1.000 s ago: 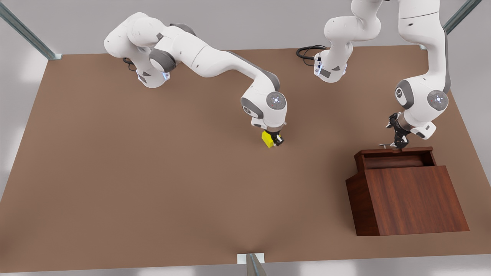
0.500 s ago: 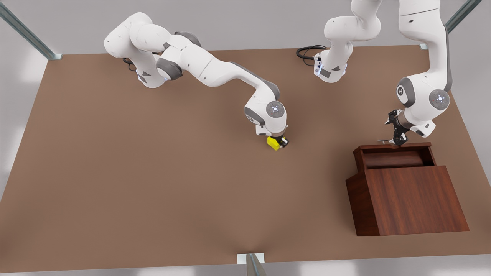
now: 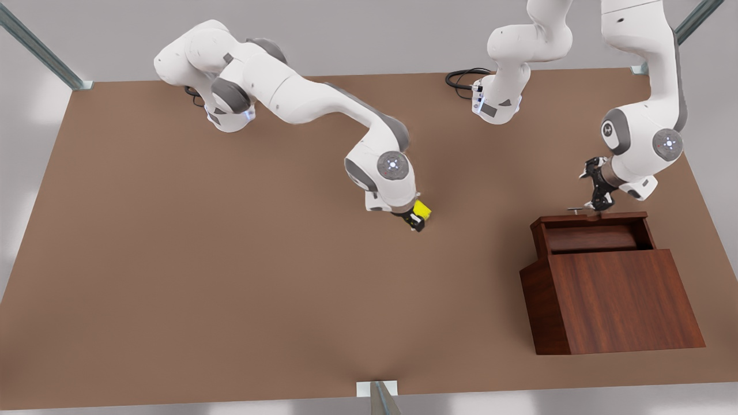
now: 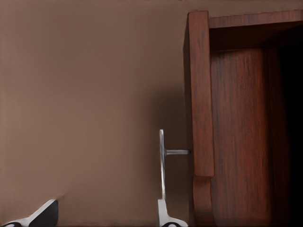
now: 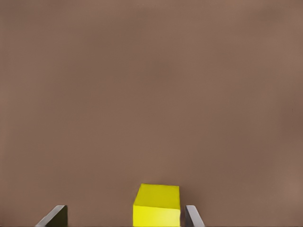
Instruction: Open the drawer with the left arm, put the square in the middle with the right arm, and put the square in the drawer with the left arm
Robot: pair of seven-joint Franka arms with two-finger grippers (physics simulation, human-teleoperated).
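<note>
Two end effectors work over the tabletop: the right end effector is low near the middle, its fingers spread wide with the square on the tabletop between them, just beside one finger and well apart from the other. The left end effector, near the tabletop's right edge in the front view, hangs just above the handle of the drawer, fingers wide apart. The drawer is pulled partly out of the box.
</note>
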